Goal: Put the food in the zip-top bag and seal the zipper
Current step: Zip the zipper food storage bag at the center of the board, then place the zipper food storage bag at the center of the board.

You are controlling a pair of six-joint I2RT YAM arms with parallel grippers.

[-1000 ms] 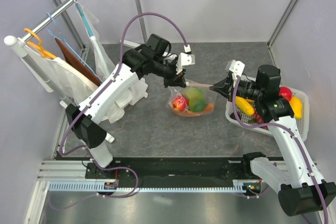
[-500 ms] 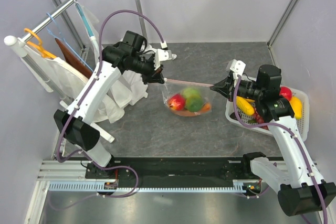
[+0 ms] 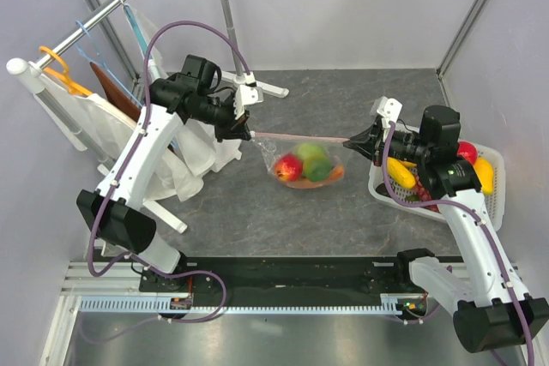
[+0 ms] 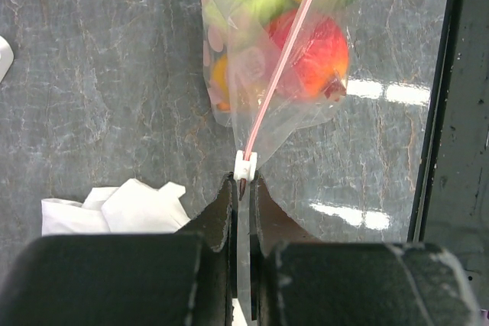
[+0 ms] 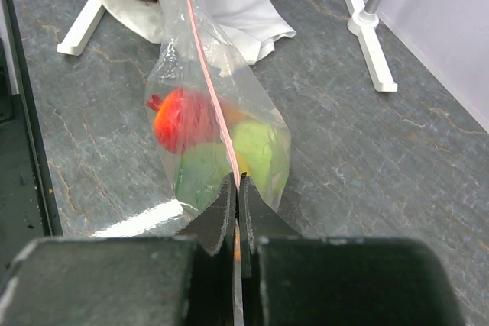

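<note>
Far left, draped on a rack: white cloth [image 3: 196,153], close to the left arm. Next along, the left gripper [image 3: 246,134], fingers drawn narrow and pinching the zipper's small white slider [image 4: 244,163]. Stretched taut from there across the middle of the grey table [image 3: 360,92]: one thin pink line, long axis running straight from left fingers to right fingers, close to level in the overhead view. Hanging below that line, the clear bag [image 3: 268,153], mouth edge up, belly sagging toward the table; resting on it or just clear of it, impossible to say. Inside, bunched at the bottom: the food [image 3: 317,164], a red apple [image 3: 290,167] beside green and orange pieces. At the strip's other end, the right gripper [image 3: 352,144], closed narrow on the strip, nothing else between the fingers. Far right, behind that arm: a white basket [image 3: 496,199] with more toy produce. Slider nearest the left arm, so any further run along the track likely a left-arm job, with the right holding firm. Track pressed shut along its length or not: too fine to tell. Main risk, by the look of it: the slider or the thin edge slipping from its pinch under tension.
</note>
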